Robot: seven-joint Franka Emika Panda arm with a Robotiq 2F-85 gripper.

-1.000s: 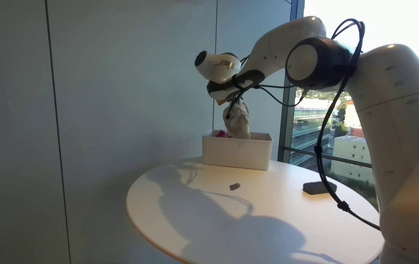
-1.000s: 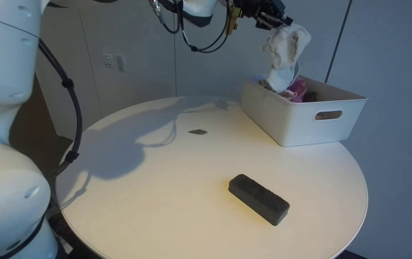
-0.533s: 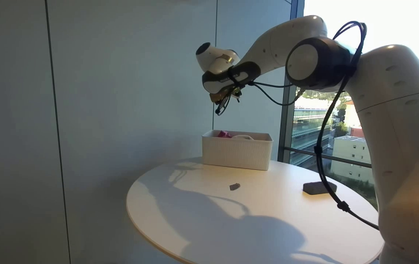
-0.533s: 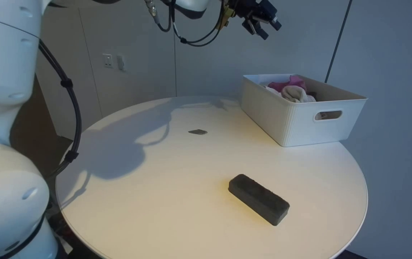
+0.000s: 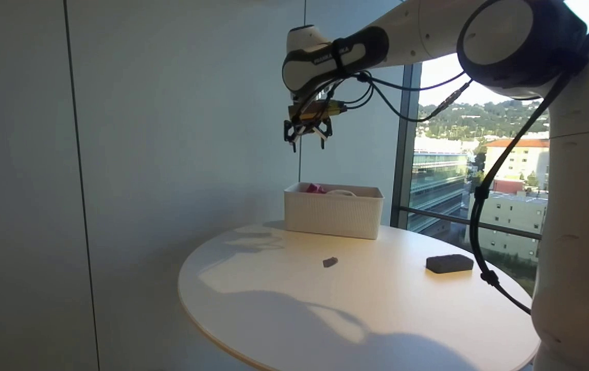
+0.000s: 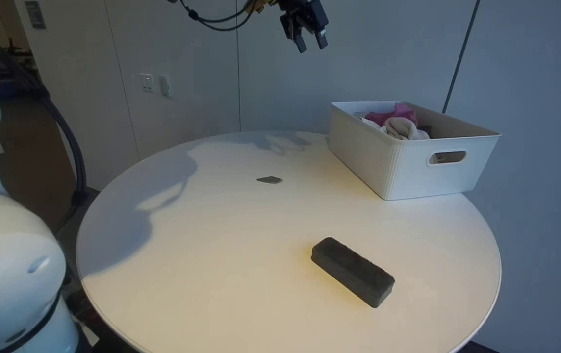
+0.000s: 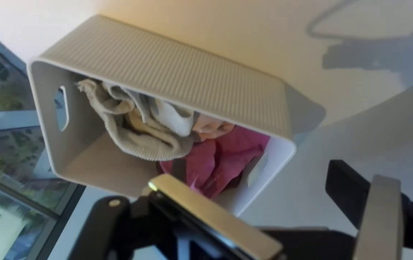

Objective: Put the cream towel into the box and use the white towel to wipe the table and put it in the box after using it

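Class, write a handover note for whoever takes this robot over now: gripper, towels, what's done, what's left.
Gripper: open, empty, raised apart from the box.
Towels: cream towel in the box, white cloth against it; whether they're separate is unclear.
Done: cream towel put away; white one seemingly too.
Left: probably only checking whether the table was wiped; pictures can't confirm. A dark block and grey scrap lie there.

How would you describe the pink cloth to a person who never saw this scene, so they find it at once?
On the round table by the window stands a white box. Inside, pale cloths are bunched along one long side, and the pink cloth lies nearer the end away from the window. Its strong pink sets it apart from those muted neighbours.
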